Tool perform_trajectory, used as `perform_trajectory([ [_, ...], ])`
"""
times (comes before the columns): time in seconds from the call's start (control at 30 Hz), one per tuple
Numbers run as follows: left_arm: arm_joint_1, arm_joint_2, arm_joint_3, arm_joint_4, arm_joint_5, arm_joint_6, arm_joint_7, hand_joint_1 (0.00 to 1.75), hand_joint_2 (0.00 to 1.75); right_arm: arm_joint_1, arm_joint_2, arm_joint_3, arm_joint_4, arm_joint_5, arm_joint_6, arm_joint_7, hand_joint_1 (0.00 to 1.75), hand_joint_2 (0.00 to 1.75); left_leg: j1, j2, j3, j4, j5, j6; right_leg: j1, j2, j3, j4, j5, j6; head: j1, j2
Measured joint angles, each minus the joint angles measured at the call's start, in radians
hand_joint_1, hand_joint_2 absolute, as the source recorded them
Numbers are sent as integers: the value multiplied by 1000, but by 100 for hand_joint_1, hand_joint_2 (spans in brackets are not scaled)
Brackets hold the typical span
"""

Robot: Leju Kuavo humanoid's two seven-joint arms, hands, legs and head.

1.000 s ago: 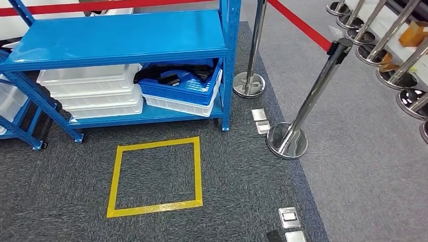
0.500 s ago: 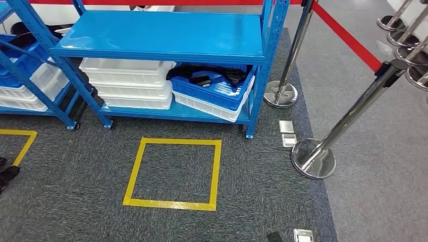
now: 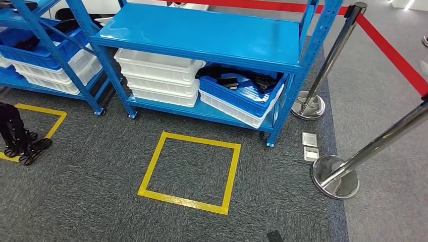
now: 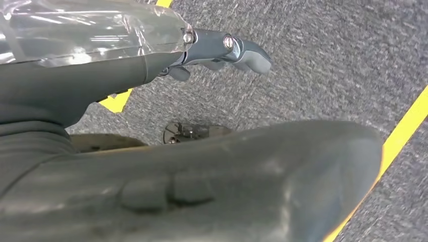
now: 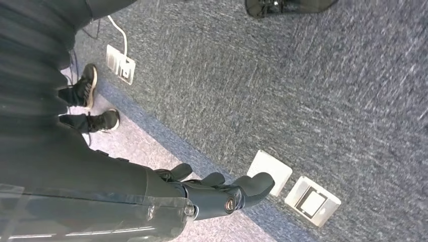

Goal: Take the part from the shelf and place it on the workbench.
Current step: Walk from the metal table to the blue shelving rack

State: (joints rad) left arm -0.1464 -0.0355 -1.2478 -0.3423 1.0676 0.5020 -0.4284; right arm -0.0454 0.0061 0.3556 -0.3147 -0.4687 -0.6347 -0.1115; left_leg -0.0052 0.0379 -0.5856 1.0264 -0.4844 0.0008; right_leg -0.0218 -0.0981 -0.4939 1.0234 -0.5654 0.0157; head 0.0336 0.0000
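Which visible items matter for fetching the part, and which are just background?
Job:
blue shelf
blue bin on its lower level, holding dark parts
left hand and right hand, both holding nothing

Background:
white bins
yellow floor square
stanchions
red barrier belt
floor plates

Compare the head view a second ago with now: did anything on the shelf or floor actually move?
Only the camera moved: the view swung left, so the blue shelf, yellow floor square and stanchion base slid across the picture together. A black robot's legs and feet came into view at the left. The blue bin with dark parts and the white bins sit unchanged.
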Motion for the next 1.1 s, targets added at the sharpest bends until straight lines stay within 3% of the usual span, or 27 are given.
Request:
perform_trajectory([
  [0.07, -1, 0, 0, 0, -1, -13, -9, 0, 0, -2, 0, 1, 0, -6, 0, 0, 0, 175, 6, -17, 9, -13, 4, 15, -3, 46, -21, 56, -38, 6, 5, 0],
  [0.1, -2, 0, 0, 0, -2, -18, -11, 0, 0, -2, 0, 1, 0, -8, 0, 1, 0, 175, 6, -25, 10, -16, 5, 19, -3, 72, -51, 117, -69, 7, 9, 0],
  [0.17, -3, 0, 0, 0, -3, -27, -14, 0, 0, 1, 0, 2, 0, -11, 0, 2, 0, 175, 4, -44, 12, -16, 2, 26, -2, 91, -125, 247, -115, 6, 14, 0],
  [0.2, -3, 0, 0, 0, -4, -31, -15, 0, 0, 4, -1, 2, 0, -13, 0, 3, 0, 175, 3, -55, 14, -15, 1, 27, -1, 93, -149, 280, -113, 6, 16, 0],
  [0.23, -3, 0, 0, 0, -5, -34, -16, 0, 0, 6, -1, 2, 0, -14, 0, 4, 0, 175, 2, -65, 16, -14, -1, 28, -1, 94, -155, 272, -89, 4, 17, 0],
  [0.33, -3, 0, 0, 0, -8, -46, -16, 0, 0, 7, -4, 5, 0, -21, 1, 7, 0, 175, 1, -88, 25, -6, -13, 20, 0, 105, -95, 89, 30, -5, 24, 0],
  [0.4, -3, 0, 0, 0, -8, -53, -15, 0, 0, 4, -5, 10, 0, -24, 1, 8, 0, 87, -2, -93, 24, 2, -20, 12, 2, 116, -72, 21, 53, -9, 24, 0],
  [0.47, -3, 0, 0, 0, -9, -60, -15, 0, 0, 4, -6, 16, 0, -26, 1, 9, 0, 0, -1, -95, 23, 4, -22, 11, 4, 118, -72, 16, 52, -10, 21, 0],
  [0.53, -3, 2, 0, 0, -10, -65, -15, 0, 0, 5, -5, 21, 0, -29, 1, 9, 0, 0, -2, -95, 29, -7, -22, 16, 3, 117, -66, 8, 59, -5, 20, 0],
  [0.63, -4, 5, 0, 0, -11, -78, -14, 0, 0, 5, -5, 27, 0, -31, 0, 9, 0, 0, 1, -90, 75, -81, -4, 38, 0, 113, -47, 3, 86, 5, 15, 0],
  [0.7, -6, 7, 0, 0, -12, -91, -11, 0, 0, 2, -4, 30, 0, -34, 0, 9, 0, 0, 10, -87, 105, -121, 9, 43, -1, 111, -56, 39, 52, 7, 15, 0],
  [0.77, -8, 9, 0, 0, -12, -99, -9, 0, 0, -1, -3, 33, 0, -36, 0, 9, 0, 0, 22, -86, 114, -130, 6, 33, -7, 110, -105, 136, -13, 17, 16, 0],
  [0.8, -6, 9, 0, 0, -13, -102, -9, 0, 0, -2, -3, 33, 0, -37, 0, 9, 0, 0, 30, -86, 116, -130, 1, 24, -13, 110, -132, 183, -34, 26, 16, 0],
  [0.83, -5, 9, 0, 0, -13, -103, -8, 0, 0, -1, -3, 33, 0, -39, 0, 9, 0, 0, 41, -87, 119, -128, -6, 12, -21, 109, -146, 205, -37, 37, 16, 0],
  [0.87, -2, 9, 0, 0, -15, -105, -7, 0, 0, 1, -4, 34, 0, -40, 0, 9, 0, 0, 54, -90, 124, -124, -14, -3, -30, 109, -143, 193, -18, 51, 16, 0],
  [0.93, 0, 11, 0, 0, -18, -109, -6, 0, 0, 5, -6, 36, 0, -43, 0, 9, 0, 0, 83, -95, 133, -102, -40, -42, -49, 115, -99, 93, 47, 90, 18, 0],
  [0.97, -1, 15, 0, 0, -19, -110, -5, 0, 0, 6, -3, 38, 1, -44, 0, 9, 0, 0, 94, -98, 133, -82, -56, -62, -54, 120, -84, 52, 51, 99, 25, 0],
  [1.0, -2, 19, 0, 0, -20, -111, -4, 0, 0, 5, -2, 40, 1, -44, 0, 9, 0, 0, 99, -99, 130, -63, -72, -78, -55, 122, -78, 36, 42, 94, 29, 0],
  [1.03, -4, 22, 0, 0, -20, -112, -3, 0, 0, 6, -1, 42, 1, -45, 0, 9, 0, 0, 102, -100, 128, -50, -86, -90, -51, 122, -82, 47, 22, 78, 27, 0],
  [1.1, -6, 24, -1, -1, -21, -114, -2, 0, 0, 10, -4, 45, 1, -46, 0, 10, 0, 0, 105, -100, 134, -32, -90, -105, -42, 110, -75, 62, 8, 33, 7, 0],
])
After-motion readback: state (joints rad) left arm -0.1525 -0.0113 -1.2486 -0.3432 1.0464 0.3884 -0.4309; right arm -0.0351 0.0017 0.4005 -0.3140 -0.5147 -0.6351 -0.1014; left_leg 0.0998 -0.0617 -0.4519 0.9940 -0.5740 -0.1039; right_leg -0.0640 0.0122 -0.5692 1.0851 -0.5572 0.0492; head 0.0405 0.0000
